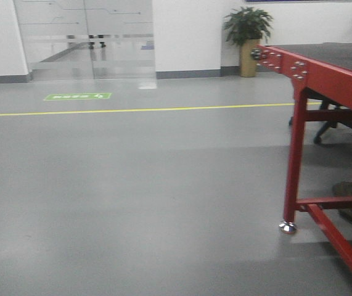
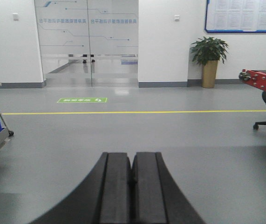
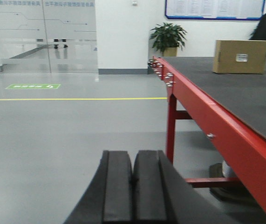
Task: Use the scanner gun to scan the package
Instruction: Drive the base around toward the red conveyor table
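Sitting far back on the red table [image 3: 202, 114], the package [image 3: 241, 56] shows its white label; both the right gripper [image 3: 133, 161] and left gripper [image 2: 133, 163] are pinched together, empty, over grey floor [image 3: 53, 140], potted plant [image 3: 168, 36] beyond.

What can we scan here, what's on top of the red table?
A cardboard box with a white label stands at the far end of the table. Nothing else shows, but its right part lies out of frame.
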